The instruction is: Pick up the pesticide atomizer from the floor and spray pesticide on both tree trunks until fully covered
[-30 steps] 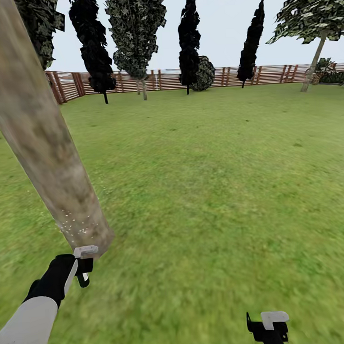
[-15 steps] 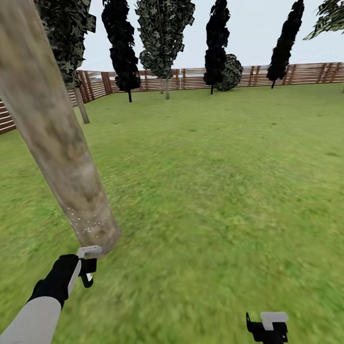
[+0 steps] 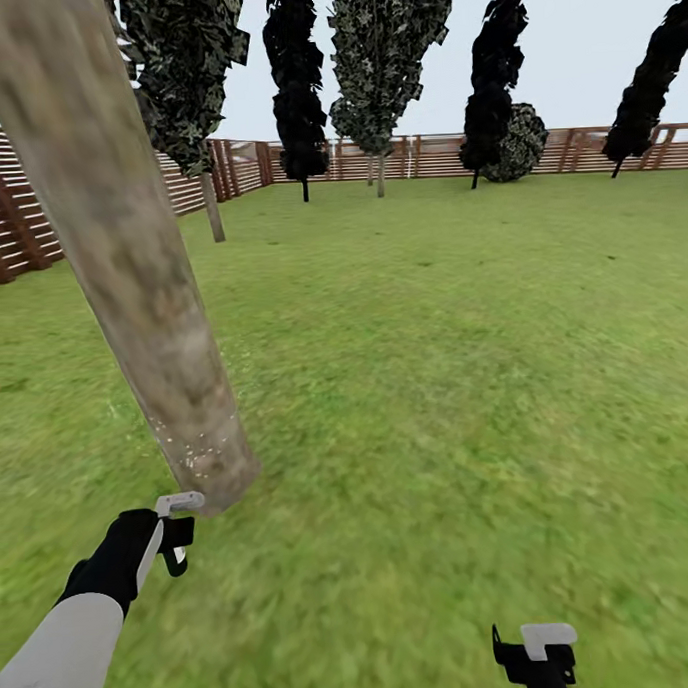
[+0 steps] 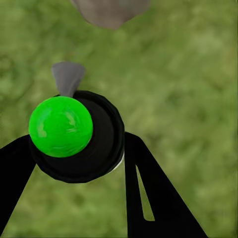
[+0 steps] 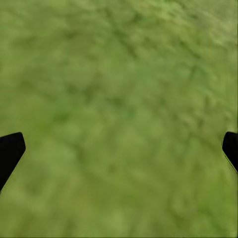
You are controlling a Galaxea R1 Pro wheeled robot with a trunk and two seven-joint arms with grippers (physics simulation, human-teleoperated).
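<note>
Since a second ago the whole head view has swung: the fence and distant trees slid rightward across the frame, so the camera and robot turned while the things stayed put. The thick, pale grey-tan mottled tree trunk (image 3: 147, 293) now sits a little nearer the centre, and the tiny white pesticide specks (image 3: 194, 453) cling only to a low patch near its base, so most of the bark looks untreated and this tree's coverage seems far from done. The left hand (image 3: 175, 532), black with a grey-white finger, hangs just short of the trunk's foot at the end of a white and black forearm reaching forward and up. In the left wrist view its dark fingers (image 4: 148, 198) are closed around the small dark round atomizer (image 4: 89, 141), which shows a bright green ball on top and a grey nozzle aimed toward the trunk base. The right hand (image 3: 538, 656) hangs low over the green grass lawn (image 3: 466, 379), fingers spread wide and holding nothing.
</note>
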